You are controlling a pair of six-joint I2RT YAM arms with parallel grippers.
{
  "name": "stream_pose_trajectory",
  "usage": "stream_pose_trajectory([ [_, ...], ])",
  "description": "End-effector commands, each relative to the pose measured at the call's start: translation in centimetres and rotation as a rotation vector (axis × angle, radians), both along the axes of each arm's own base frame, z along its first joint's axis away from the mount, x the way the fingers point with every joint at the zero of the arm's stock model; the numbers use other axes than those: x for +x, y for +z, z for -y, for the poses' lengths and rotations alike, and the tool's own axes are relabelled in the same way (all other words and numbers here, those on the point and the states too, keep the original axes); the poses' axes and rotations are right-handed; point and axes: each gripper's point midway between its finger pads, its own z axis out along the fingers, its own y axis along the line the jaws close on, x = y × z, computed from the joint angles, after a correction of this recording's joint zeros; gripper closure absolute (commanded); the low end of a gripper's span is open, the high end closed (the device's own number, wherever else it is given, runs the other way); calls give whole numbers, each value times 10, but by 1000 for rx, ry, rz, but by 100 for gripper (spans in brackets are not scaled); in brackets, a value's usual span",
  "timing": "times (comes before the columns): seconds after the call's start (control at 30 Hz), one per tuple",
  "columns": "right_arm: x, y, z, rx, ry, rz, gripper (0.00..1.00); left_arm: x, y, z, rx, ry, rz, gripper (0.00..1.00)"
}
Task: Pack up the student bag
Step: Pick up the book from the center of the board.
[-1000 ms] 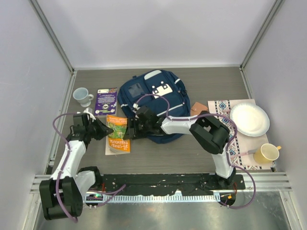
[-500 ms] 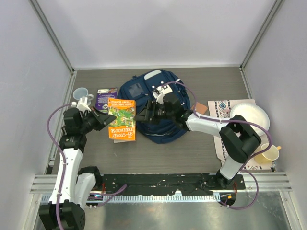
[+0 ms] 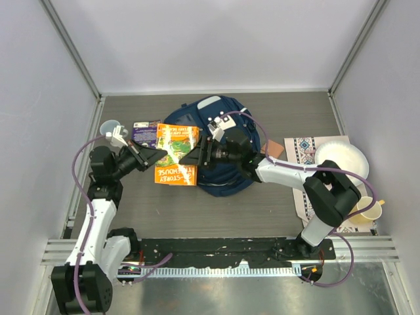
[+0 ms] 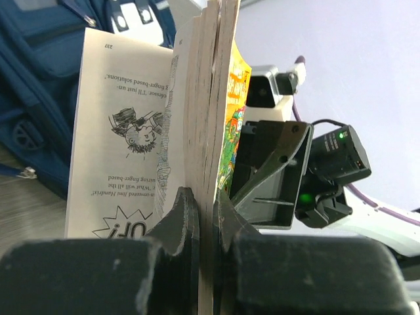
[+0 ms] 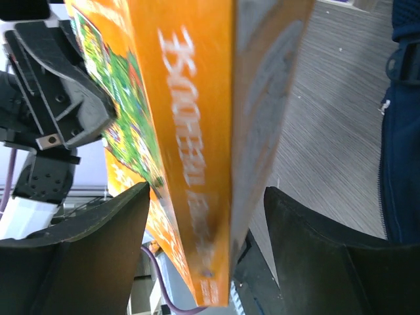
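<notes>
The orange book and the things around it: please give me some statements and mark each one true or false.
1. The left gripper is shut on the orange book. True.
2. The right gripper clamps the book tightly. False: its jaws stand open, one on each side of the spine.
3. The book lies inside the student bag. False: it is held up outside the bag.
4. A white plate rests on the patterned mat. True.
</notes>
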Motion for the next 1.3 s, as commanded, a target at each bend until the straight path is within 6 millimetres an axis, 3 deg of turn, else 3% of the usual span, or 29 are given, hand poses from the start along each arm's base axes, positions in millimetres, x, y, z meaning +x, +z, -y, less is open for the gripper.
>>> stream_pose_trajectory([
  [0.0, -1, 27, -6, 107, 28, 53, 25, -8, 35, 21, -43, -117, 144, 100],
  [0.1, -3, 36, -8, 141, 39, 71, 28, -6, 31, 26, -44, -122, 142, 100],
  [0.13, -3, 37, -7, 148, 38, 71, 32, -10, 32, 35, -46, -159, 149, 100],
  [0.3, -4, 41, -2, 147, 16, 96, 69, -8, 25, 43, -39, -173, 136, 100],
  [0.33, -1, 41, 0, 138, -2, 104, 81, -6, 19, 41, -29, -151, 103, 100],
  [0.37, 0, 39, 4, 125, -11, 117, 86, -3, 16, 38, 7, -133, 112, 95],
  [0.4, -1, 42, 8, 120, -22, 126, 90, -2, 12, 35, 28, -113, 94, 74],
  [0.43, 1, 45, 12, 115, -40, 139, 97, -1, 1, 29, 61, -72, 49, 61],
  [0.47, 5, 43, 17, 103, -60, 144, 98, 0, 3, 26, 89, -52, 52, 48],
  [0.5, 5, 45, 23, 92, -73, 153, 99, 2, -1, 21, 143, -28, 65, 29],
  [0.53, 7, 46, 27, 88, -86, 159, 99, -1, -12, 16, 176, -5, 12, 22],
  [0.6, 10, 49, 38, 89, -104, 169, 99, 2, -8, 3, 246, 62, 36, 9],
  [0.67, 5, 51, 42, 102, -73, 173, 99, 1, -7, 0, 262, 79, 33, 3],
  [0.87, -11, 83, 43, 219, 47, 223, 99, 8, 6, 16, 178, 4, 75, 0],
  [1.07, -33, 112, 42, 292, 182, 286, 99, 24, 57, 32, 40, -67, 215, 0],
  [1.27, -46, 121, 41, 325, 274, 312, 99, 30, 57, 51, 16, -199, 234, 0],
])
